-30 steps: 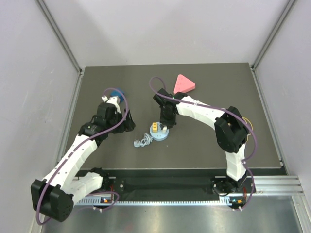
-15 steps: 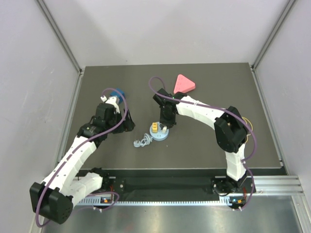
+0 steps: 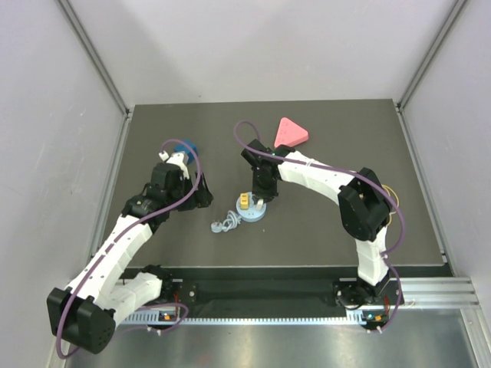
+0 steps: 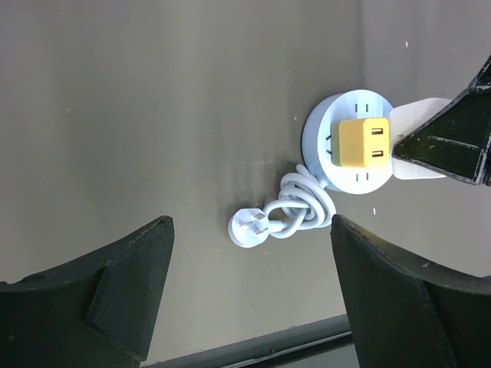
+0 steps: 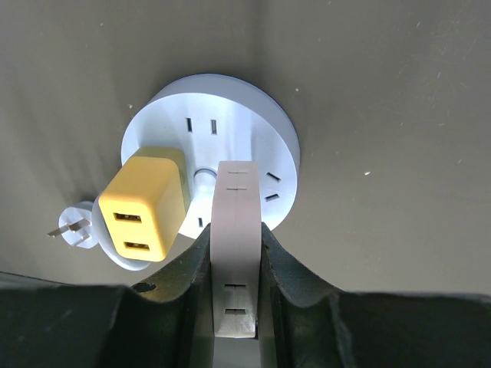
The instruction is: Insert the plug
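The right gripper (image 5: 236, 261) pinches the plug (image 5: 236, 199) lengthwise, its tip over the round socket (image 5: 253, 130) (left gripper (image 4: 251, 253) spread, farther off).

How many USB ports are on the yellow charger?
2 USB ports, side by side on the outer face of the yellow charger, which sits on the round socket. Its other faces are partly hidden.
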